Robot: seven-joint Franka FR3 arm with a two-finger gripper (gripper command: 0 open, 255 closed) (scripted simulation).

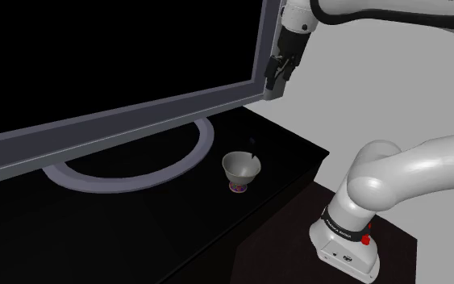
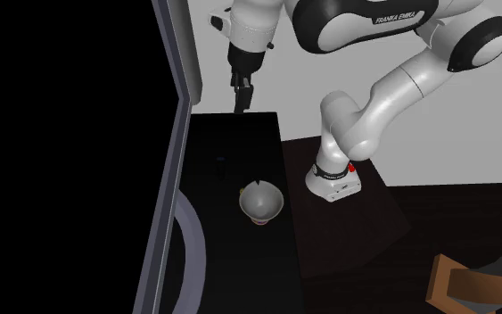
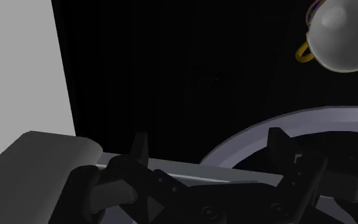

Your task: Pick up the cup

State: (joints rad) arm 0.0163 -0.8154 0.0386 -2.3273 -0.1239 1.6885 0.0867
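Observation:
A small grey flared cup (image 1: 242, 168) with a purple-red foot stands upright on the black tabletop (image 1: 177, 234), just off the open end of the monitor's curved stand ring (image 1: 136, 176). The second exterior view has the cup (image 2: 260, 201) near the table's edge on the arm's side. My black gripper (image 1: 277, 77) hangs open and empty high above the table, right beside the monitor's lower corner. It (image 2: 242, 94) is well above and beyond the cup. In the wrist view the fingers stand apart around the gripper's middle (image 3: 209, 145), and the cup (image 3: 343, 38), with a yellow handle, lies far ahead and off to one side.
A large dark monitor with a grey frame (image 1: 136, 121) fills the shoulder view's left, and its frame (image 2: 173, 178) stands close to my fingers. The arm's base (image 1: 346, 242) sits past the table's edge. A brown piece of furniture (image 2: 467, 284) is on the floor.

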